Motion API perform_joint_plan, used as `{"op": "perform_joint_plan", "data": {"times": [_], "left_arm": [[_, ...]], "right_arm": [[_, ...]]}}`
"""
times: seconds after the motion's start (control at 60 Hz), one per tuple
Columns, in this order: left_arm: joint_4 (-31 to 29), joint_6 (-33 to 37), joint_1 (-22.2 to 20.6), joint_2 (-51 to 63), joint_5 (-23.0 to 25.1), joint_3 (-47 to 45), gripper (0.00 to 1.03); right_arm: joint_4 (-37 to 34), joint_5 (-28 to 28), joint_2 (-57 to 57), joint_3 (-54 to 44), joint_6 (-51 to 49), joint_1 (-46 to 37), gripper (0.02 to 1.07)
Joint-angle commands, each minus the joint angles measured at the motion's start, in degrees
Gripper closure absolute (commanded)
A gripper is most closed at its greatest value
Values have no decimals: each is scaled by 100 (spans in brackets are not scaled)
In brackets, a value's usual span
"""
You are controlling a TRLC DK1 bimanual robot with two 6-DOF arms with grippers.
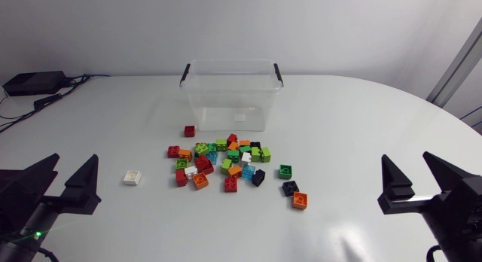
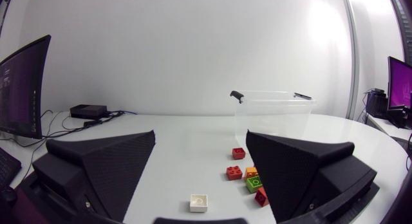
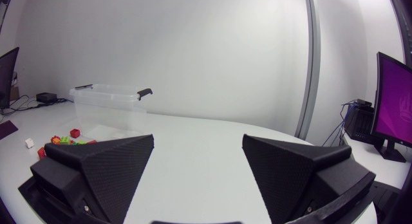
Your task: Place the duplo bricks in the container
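Not started: left claw (image 1: pixel 75 159) and right claw (image 1: pixel 405 158) apart, empty; bricks (image 1: pixel 226 163) ahead, container (image 1: pixel 230 96) beyond; reach, grasp one.

The left gripper (image 1: pixel 73 170) and the right gripper (image 1: pixel 407 170) each have their two wedge-shaped fingers spread wide apart, tips pointing forward. The two arms sit well apart.

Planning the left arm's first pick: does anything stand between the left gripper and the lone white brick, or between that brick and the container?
Nothing visible lies between the left gripper and the white brick. Toward the container, a single red brick sits roughly on the direct line, apart from both.
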Motion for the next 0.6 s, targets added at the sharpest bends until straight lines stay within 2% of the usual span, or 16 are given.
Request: {"op": "perform_joint_plan", "data": {"times": [0.0, 0.217, 0.317, 0.583], "left_arm": [[-14, -50, -19, -54, -36, -110, 5], [-6, -41, 34, -54, -45, -110, 5], [3, -41, 280, -45, -71, 30, 5], [-375, 3, 324, 271, -71, 918, 5]], "right_arm": [[-3, -14, -30, -108, 100, 36, 6], [85, 82, -30, -99, 100, 28, 6], [58, 82, -30, -12, 91, 28, 6], [41, 82, 480, 709, 56, 36, 6]]}}
